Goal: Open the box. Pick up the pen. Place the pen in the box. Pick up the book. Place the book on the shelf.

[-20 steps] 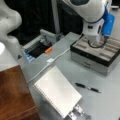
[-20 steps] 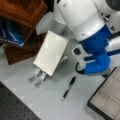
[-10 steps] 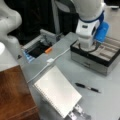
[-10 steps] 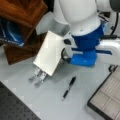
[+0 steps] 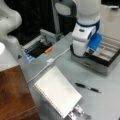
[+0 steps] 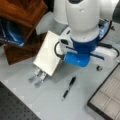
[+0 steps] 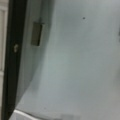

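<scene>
The grey worktop (image 5: 65, 67) carries the open box (image 5: 100, 60) at a front view's right, the pen (image 5: 87, 87) near it, and the book (image 5: 57, 91) propped on a metal stand (image 5: 78, 113).

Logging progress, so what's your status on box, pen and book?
Gripper hidden behind arm, beside open black-rimmed silver-grey box. Slim black pen on grey tabletop. White spiral notebook propped on silver metal stand.

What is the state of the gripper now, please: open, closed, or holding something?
Gripper: its fingers show in no view, so open or closed cannot be told. The pen lies on the table, not held; the box is open.
</scene>
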Controlling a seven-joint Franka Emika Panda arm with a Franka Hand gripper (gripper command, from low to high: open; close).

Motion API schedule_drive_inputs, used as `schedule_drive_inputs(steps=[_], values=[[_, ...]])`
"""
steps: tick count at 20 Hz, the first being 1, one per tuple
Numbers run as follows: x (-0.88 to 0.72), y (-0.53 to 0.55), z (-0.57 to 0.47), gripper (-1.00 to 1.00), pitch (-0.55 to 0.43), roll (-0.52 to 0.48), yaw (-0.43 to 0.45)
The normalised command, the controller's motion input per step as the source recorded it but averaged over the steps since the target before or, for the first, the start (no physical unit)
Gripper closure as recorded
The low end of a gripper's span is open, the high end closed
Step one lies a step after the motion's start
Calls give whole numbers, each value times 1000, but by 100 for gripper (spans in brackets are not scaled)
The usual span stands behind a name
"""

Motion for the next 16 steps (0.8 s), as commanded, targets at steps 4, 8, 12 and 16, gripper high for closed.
schedule_drive_inputs(steps=[4,8,12,16], values=[[-12,-263,-246,-100,-162,-255,49],[28,-224,-256,-100,-219,-223,56],[40,-169,-293,-100,-206,-201,131],[39,-71,-192,-100,-132,-183,215]])
